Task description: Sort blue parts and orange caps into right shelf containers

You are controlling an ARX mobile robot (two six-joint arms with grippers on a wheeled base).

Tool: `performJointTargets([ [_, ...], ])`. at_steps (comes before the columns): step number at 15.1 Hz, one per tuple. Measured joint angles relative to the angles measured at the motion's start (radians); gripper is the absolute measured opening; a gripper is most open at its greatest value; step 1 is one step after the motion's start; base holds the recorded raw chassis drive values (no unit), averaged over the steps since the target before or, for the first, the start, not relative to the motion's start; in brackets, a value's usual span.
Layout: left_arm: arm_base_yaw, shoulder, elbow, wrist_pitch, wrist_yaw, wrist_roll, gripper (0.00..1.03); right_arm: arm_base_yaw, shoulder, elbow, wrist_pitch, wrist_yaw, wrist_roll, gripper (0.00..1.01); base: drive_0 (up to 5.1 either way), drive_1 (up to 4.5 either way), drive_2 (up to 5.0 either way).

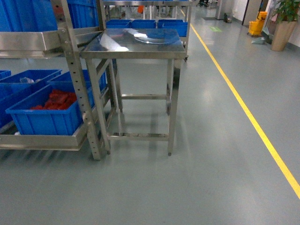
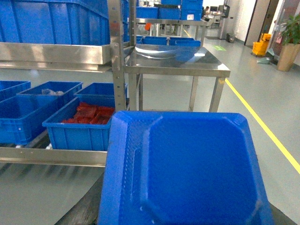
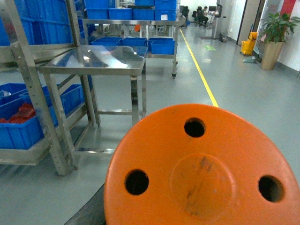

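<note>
Blue part point(image 2: 187, 173) fills left wrist view, orange cap point(image 3: 201, 168) fills right wrist view; neither gripper visible, but each most likely holds its part; crates point(image 1: 44, 115) on left shelf point(image 1: 77, 89).

Of our own body we see very little. In the left wrist view only a dark grey strip point(image 2: 83, 213) with a curved, matte edge shows low on the left, and a small dark corner point(image 2: 282, 216) of the same tone shows low on the right. In the right wrist view a similar dark sliver point(image 3: 88, 213) curves along the bottom left, while cables, screws and markings are hidden from us.
</note>
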State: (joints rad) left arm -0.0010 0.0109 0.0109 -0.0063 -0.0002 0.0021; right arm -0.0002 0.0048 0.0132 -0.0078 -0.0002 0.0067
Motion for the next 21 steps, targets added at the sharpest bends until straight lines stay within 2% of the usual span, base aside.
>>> performJointTargets([
  [21, 0.0, 0.0, 0.0, 0.002, 0.0, 0.0, 0.43, 0.0, 0.0, 0.0, 0.006, 0.0, 0.0, 0.46, 0.0, 4.25, -4.2],
])
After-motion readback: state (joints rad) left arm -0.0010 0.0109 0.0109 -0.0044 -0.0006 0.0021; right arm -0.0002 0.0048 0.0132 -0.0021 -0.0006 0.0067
